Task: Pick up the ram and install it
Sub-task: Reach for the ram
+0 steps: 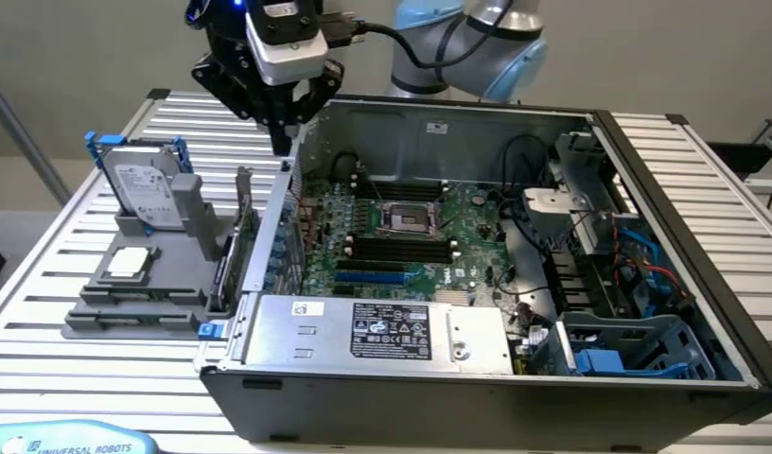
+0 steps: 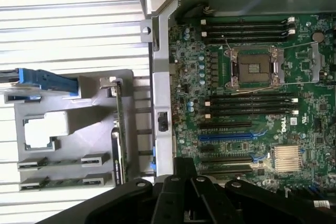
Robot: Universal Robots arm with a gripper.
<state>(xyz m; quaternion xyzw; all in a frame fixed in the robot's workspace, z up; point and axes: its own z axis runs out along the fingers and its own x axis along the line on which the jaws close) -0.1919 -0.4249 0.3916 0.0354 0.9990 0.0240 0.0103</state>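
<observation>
The ram [image 1: 245, 244] is a thin green stick standing on its long edge in a grey holder [image 1: 133, 303], just outside the open computer case's wall on the exterior view's left. The wrist view shows the ram [image 2: 119, 129] edge-on at the holder's lower left. My gripper [image 1: 281, 132] hangs above the case's wall, higher than the ram and a little behind it. Its black fingers [image 2: 173, 192] are shut with nothing between them. Black memory slots [image 1: 393, 248] [image 2: 252, 100] lie on the motherboard beside the processor socket [image 1: 405, 219].
On the grey holder also stand a silver hard drive in a blue frame [image 1: 147, 180] and a square silver processor chip [image 1: 130, 262]. The case's metal wall [image 1: 279, 218] separates the holder from the motherboard. A power supply [image 1: 386, 331] and cables [image 1: 613, 265] fill the case's near side.
</observation>
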